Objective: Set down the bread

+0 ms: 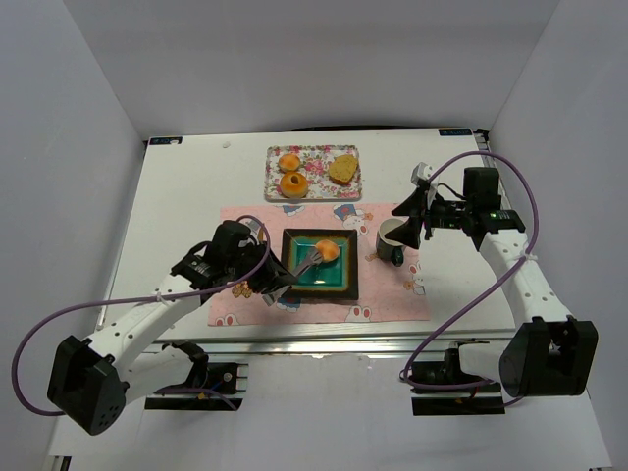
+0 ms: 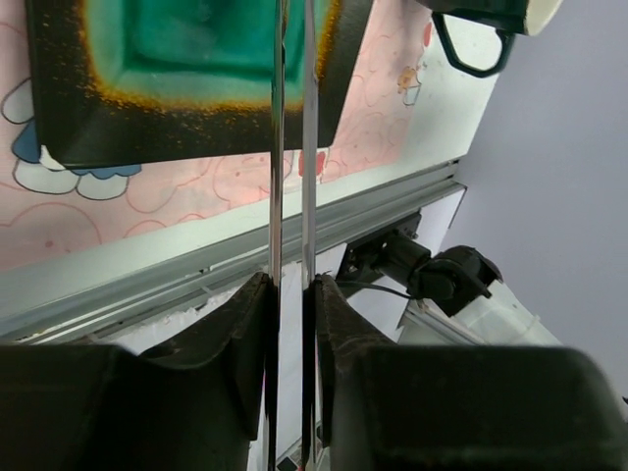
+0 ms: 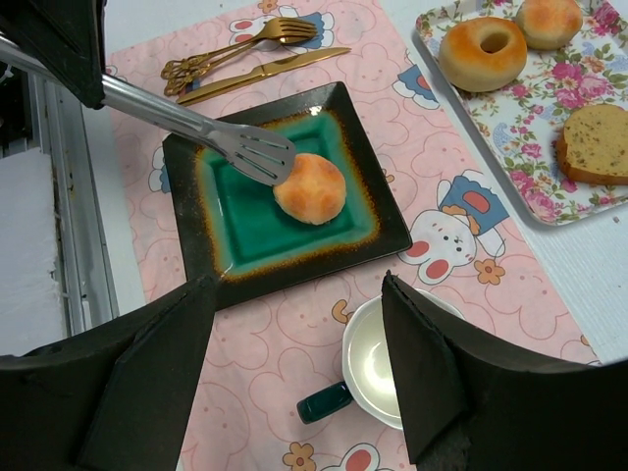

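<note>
While left jaws clamp tongs [image 3: 250, 149], tips at round bread [image 3: 310, 188]; right jaws parted, empty

A square plate [image 1: 350, 280] is sitting mid-placemat [image 1: 392, 294], a bread roll [image 1: 329, 250] resting in it toward the far right, tongs [image 1: 306, 261] touching the roll's left side. A mug [image 1: 392, 240] is standing just right of the plate; a fork [image 3: 235, 44] and knife [image 3: 265, 74] are lying to its left. Behind the mat, a tray [image 1: 316, 162] is holding a doughnut [image 1: 293, 183], a bun [image 1: 289, 162] behind it, and a bread slice [image 1: 342, 168] at right.

Tips of tongs [image 2: 278, 147] beyond left wrist view's edge
</note>
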